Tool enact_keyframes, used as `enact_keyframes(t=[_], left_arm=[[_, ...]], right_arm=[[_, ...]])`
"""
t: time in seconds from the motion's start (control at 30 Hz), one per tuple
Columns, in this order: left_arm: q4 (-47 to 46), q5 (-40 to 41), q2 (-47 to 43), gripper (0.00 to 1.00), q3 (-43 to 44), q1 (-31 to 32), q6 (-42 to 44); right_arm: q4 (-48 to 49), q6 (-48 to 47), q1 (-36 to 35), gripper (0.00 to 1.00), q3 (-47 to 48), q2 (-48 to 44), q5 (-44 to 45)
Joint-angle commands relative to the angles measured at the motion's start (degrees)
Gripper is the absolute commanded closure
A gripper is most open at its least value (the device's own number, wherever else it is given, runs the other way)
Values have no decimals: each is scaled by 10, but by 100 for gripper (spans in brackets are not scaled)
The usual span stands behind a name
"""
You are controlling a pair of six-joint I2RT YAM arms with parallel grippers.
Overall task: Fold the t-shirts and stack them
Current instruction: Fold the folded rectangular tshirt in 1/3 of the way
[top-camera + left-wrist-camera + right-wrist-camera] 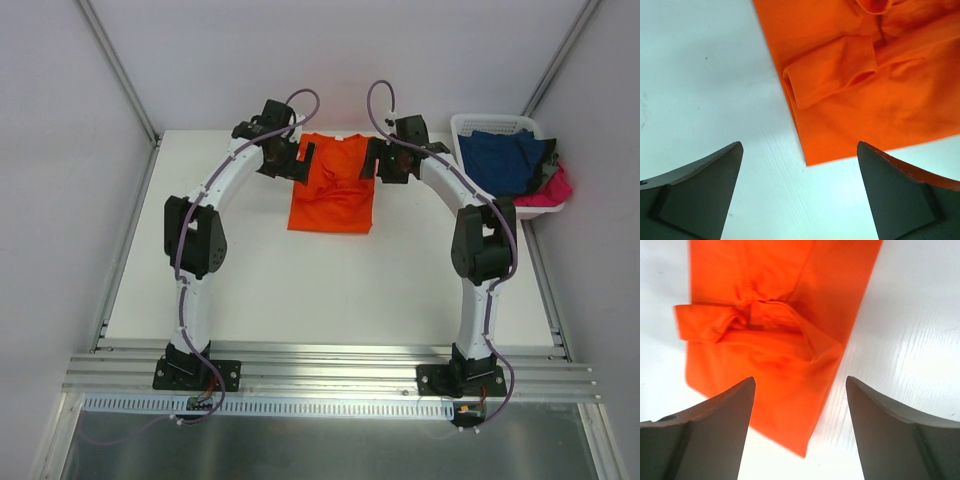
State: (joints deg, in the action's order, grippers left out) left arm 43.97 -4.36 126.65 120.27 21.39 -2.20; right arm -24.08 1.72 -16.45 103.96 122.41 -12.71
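Bases of both arms are bolted at the near edge of the table (300,290). Farther in, the left gripper (800,145) and right gripper (800,380) are spread wide with nothing held, at either side of the orange t-shirt (333,190). It is laid flat at the far middle, sleeves folded inward. Farthest right, a navy t-shirt (505,160) and pink t-shirt (555,190) are heaped in the white basket (490,125).

Right end effector (800,380) spread wide above folded orange t-shirt (770,315), white table (912,330)
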Motion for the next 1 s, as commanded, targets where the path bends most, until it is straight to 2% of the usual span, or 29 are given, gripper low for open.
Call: enact_keyframes(t=[0.0, 0.23, 0.5, 0.97], left_arm=[[11, -31, -75, 1, -37, 3, -18], [19, -92, -86, 2, -86, 8, -29], [20, -139, -70, 7, -104, 9, -26], [21, -142, -52, 10, -117, 10, -27]], right_arm=[[6, 16, -15, 24, -19, -71, -12], [13, 38, -45, 26, -46, -75, -35], [3, 44, -53, 26, 11, -3, -36], [3, 48, -44, 28, 110, 110, -28]])
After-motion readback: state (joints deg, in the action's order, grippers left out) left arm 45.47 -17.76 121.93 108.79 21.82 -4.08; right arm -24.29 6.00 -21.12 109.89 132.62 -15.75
